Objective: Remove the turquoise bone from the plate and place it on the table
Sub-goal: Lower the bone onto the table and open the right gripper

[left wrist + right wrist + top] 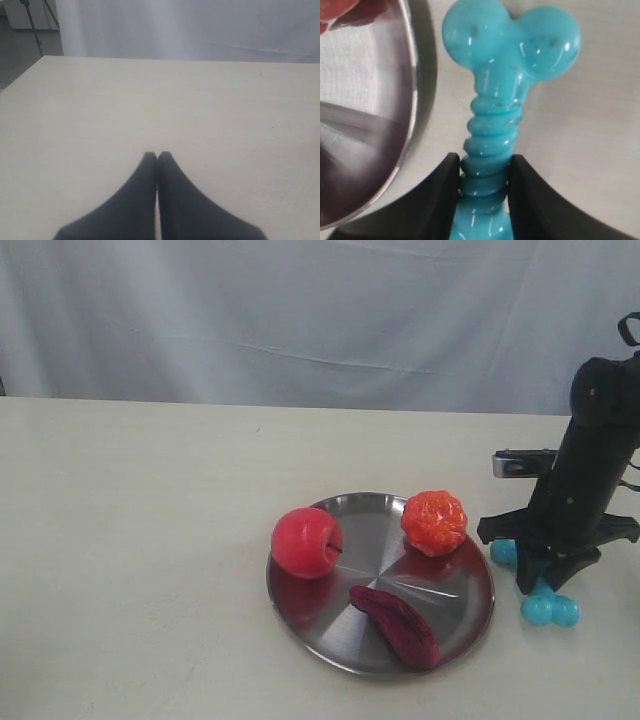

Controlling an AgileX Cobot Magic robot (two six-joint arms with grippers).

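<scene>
Over on the right, the black right gripper (pixel 545 575) points down at the cream-beige matte table (pixel 130 540), its two fingers clamped on the ribbed shaft of the small turquoise rubbery dog-bone toy (pixel 548 609). The right wrist view shows this close up: the fingers press either side of the ribs (pixel 485 160), and the bone's knobbed end (pixel 512 40) sticks out beyond them. The bone is off the round shiny stainless-steel plate (pixel 375 510), just beside its right rim and down at the tabletop. I cannot tell if it rests its weight there.

On the plate sit a red apple (pixel 306 542), a bumpy orange ball-shaped fruit (pixel 435 522) and a dark purple-red oblong piece (pixel 397 625). The left gripper (pixel 157 156) hangs over bare table with its fingers pressed together, holding nothing.
</scene>
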